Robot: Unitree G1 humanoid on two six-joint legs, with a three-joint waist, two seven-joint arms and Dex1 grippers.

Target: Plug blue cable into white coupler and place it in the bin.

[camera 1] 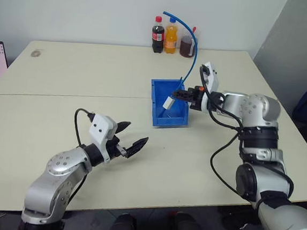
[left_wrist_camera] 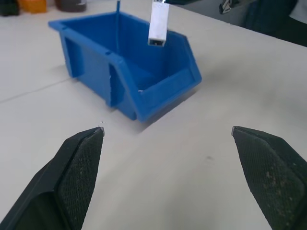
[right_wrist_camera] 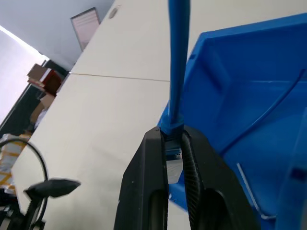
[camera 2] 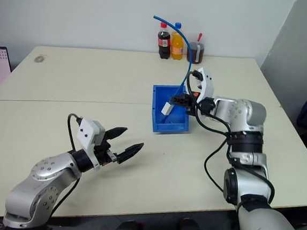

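While right claw [camera 1: 183,95] pinches blue cable [camera 1: 190,64] near its plug, white coupler [camera 1: 169,102] dangles over bin [camera 1: 158,118], likely for dropping in | left claw [camera 1: 131,140] spread, empty above table [camera 1: 65,80].

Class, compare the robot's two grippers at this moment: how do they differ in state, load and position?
The left gripper stands wide open; the right gripper is shut on the blue cable. The left holds nothing; the right carries the cable with the white coupler hanging on its end. The left hovers over bare table, short of the bin; the right is above the bin. Both have two black fingers.
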